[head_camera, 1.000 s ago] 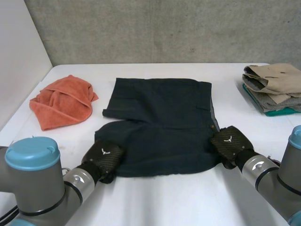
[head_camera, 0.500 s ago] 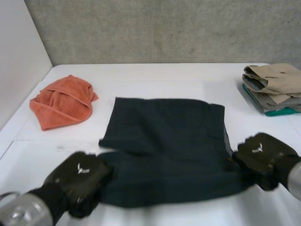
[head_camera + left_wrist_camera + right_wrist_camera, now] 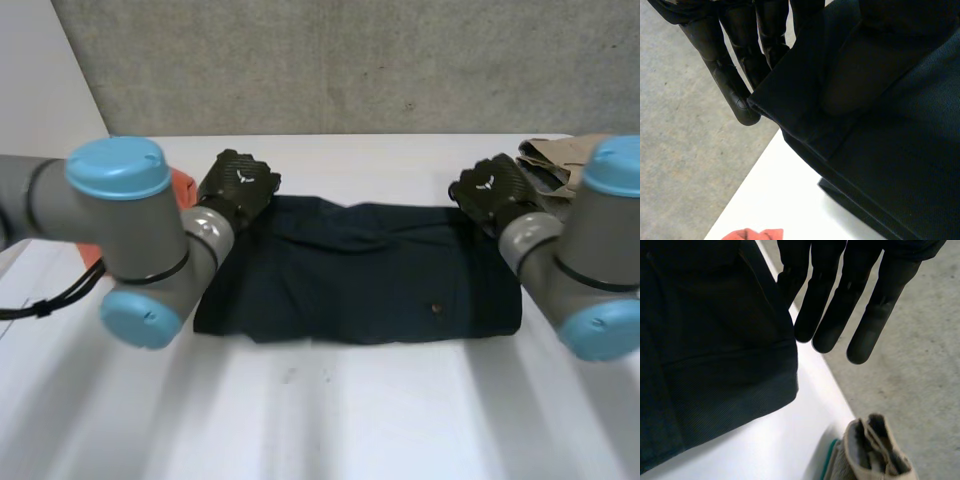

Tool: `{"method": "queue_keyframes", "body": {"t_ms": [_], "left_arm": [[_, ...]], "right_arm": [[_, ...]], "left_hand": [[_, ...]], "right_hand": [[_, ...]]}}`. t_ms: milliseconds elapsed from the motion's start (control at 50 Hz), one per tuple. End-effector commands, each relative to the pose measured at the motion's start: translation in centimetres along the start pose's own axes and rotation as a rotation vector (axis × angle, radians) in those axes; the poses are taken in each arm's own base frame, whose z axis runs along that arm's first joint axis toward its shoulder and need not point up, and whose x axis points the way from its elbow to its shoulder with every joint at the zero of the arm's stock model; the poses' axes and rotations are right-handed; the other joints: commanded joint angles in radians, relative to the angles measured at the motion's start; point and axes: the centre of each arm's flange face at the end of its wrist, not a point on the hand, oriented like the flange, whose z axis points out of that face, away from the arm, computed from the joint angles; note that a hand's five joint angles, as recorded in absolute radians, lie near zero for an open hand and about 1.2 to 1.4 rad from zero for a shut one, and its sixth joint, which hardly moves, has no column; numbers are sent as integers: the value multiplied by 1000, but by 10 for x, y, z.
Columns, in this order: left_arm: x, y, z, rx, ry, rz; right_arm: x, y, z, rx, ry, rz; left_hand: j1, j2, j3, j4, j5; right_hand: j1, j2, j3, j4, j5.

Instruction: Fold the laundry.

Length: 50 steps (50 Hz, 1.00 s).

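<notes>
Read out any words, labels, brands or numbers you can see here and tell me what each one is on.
No text here can be read.
left hand: a small white emblem on its back, no letters.
right hand: the same white emblem, no letters.
dark shorts: plain cloth, no print.
</notes>
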Motion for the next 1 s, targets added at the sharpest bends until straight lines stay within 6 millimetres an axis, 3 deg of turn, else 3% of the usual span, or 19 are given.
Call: {"method": "queue_keyframes", "body": {"t_ms": [20,40,60,120,280,300,360,400,460,580,760,900,1000], "left_arm": [[5,8,37,14,-56,5],[5,8,37,15,-57,6],[4,7,37,18,-61,2],[5,6,34,14,-64,0],[4,-12,-12,-4,-37,-5],[3,-15,-23,-5,-33,-7],[1,-19,-39,-5,-28,-6],[0,-20,-50,-1,-30,-8],[1,-19,-60,13,-31,-7],[6,-12,-65,16,-32,-5],[5,-20,-48,80,-20,-2],[16,-19,-47,59,52,-1],[18,-16,-47,9,88,0]], "right_arm": [[-17,16,57,80,98,-15],[-20,17,59,83,100,-15],[-18,14,61,88,117,-9],[-10,4,56,99,140,8],[-7,4,-7,-61,0,134],[-10,7,-21,-104,-47,174],[-17,18,-36,-173,-126,245],[-18,37,-46,-244,-171,313],[-19,58,-51,-282,-197,372],[-10,72,-41,-209,-113,385],[16,46,-21,-91,-49,381],[27,30,-33,-232,-159,437],[34,16,-36,-232,-208,444]], "left_hand": [[-943,-1008,-1003,-1012,-999],[-833,-898,-892,-901,-888],[-953,-1018,-1012,-1021,-1008],[-953,-1018,-1012,-1021,-1008],[-953,-1018,-1012,-1021,-1008],[-953,-1018,-1012,-1021,-1008],[-953,-1018,-1012,-1021,-1008],[-953,-1018,-1012,-1021,-1008],[-953,-1018,-1012,-1021,-1008],[-953,-1018,-1012,-1021,-1008],[-953,-1018,-1012,-1021,-1008],[-949,-1014,-1009,-1018,-1005],[-946,-1011,-1006,-1015,-1002]], "right_hand": [[-896,-960,-988,-1007,-989],[-896,-960,-988,-1007,-989],[-896,-960,-988,-1007,-989],[-896,-960,-988,-1007,-989],[-896,-960,-988,-1007,-989],[-896,-960,-988,-1007,-989],[-896,-960,-988,-1007,-989],[-877,-941,-969,-988,-970],[-845,-908,-937,-956,-938],[-853,-917,-946,-965,-947],[-801,-864,-893,-912,-894],[-742,-806,-834,-853,-835],[-730,-794,-823,-842,-823]]}}
